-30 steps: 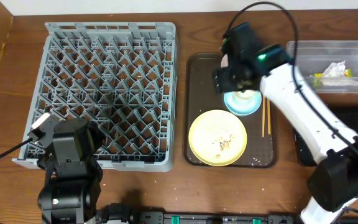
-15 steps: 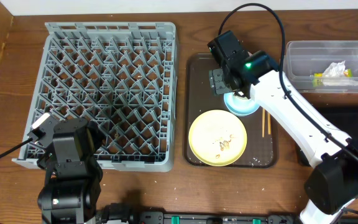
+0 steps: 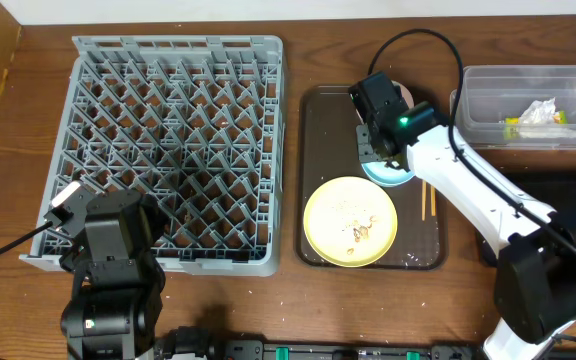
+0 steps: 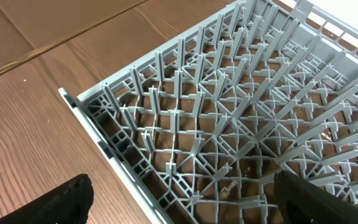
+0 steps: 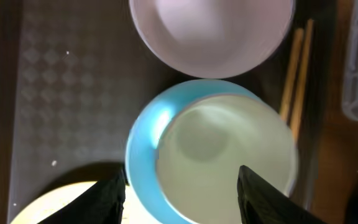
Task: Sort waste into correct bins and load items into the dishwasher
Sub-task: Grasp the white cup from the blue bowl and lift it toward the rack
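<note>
Nearest, holding the left gripper (image 4: 182,199) spread wide above the front corner of the grey dish rack (image 3: 168,150). Further in, showing the pale-yellow plate (image 3: 340,205) on the dark tray (image 3: 318,130) (crumbs (image 3: 360,232) scattered on it). Beyond, straddling the small white cup (image 5: 222,149) on the light-blue saucer (image 5: 138,149) with the right gripper (image 5: 182,186), jaws apart on either side. Farthest, noting the white bowl (image 5: 210,31) just past the saucer, chopsticks (image 5: 298,68) lying alongside.

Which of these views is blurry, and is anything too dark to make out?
Right wrist view: soft throughout, small white cup and light-blue saucer smeared at the edges, right fingertips black silhouettes. Left wrist view: dish rack sharp, left fingertips dark and blurred. Overhead view: crisp, evenly lit.
</note>
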Robot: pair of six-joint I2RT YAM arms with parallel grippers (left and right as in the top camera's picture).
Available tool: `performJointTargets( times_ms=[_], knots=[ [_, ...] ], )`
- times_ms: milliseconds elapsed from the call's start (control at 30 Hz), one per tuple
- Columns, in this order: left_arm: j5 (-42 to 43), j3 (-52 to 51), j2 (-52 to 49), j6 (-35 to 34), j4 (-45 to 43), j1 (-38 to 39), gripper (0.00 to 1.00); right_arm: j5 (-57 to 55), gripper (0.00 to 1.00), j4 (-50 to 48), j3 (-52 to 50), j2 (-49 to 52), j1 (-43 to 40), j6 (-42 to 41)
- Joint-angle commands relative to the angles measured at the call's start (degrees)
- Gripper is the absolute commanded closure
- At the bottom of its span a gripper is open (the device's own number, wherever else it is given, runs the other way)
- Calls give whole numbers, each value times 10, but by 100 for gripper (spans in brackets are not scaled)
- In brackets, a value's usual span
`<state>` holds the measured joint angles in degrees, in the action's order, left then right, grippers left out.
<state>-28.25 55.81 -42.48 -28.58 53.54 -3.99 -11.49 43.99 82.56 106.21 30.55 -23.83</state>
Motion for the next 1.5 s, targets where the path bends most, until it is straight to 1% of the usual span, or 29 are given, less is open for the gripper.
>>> performJointTargets(
  times_ms=[0,200,300,433,467,500,533,567,700,867,1000,1100,1167,1267,1367,1400,1467],
  knots=[
    [-2,10,1,-7,0,-2,6,30,45,-21,-18,-11,2,3],
    [-2,10,1,-7,0,-2,6,0,47,-49,-54,-11,2,4],
    [-2,10,1,-7,0,-2,6,-11,50,-66,-64,-11,2,24],
    [-2,10,1,-7,0,-2,6,-7,62,-77,-64,-11,3,25],
    [-2,10,1,-7,0,-2,6,-3,68,-81,-64,-11,3,25],
    [-2,10,1,-7,0,-2,6,0,75,-85,-64,-11,3,25],
    [-2,10,1,-7,0,-2,6,3,90,-89,-63,-11,3,25],
    [-2,10,1,-7,0,-2,6,4,99,-89,-60,-11,3,25],
    [-2,10,1,-7,0,-2,6,16,99,-80,-37,-13,3,27],
    [-2,10,1,-7,0,-2,6,30,99,-41,10,-27,3,27],
    [-2,10,1,-7,0,-2,6,80,99,-17,64,-47,3,27],
    [-2,10,1,-7,0,-2,6,151,99,-36,108,-55,3,31],
    [-2,10,1,-7,0,-2,6,213,99,-76,125,-56,3,43],
    [-2,10,1,-7,0,-2,6,294,99,-168,125,-54,3,24],
    [-2,10,1,-7,0,-2,6,333,99,-258,125,-43,3,-44],
    [-2,10,1,-7,0,-2,6,346,99,-316,125,-30,6,-83],
    [-2,10,1,-7,0,-2,6,363,99,-402,125,-8,14,-131]
  ],
)
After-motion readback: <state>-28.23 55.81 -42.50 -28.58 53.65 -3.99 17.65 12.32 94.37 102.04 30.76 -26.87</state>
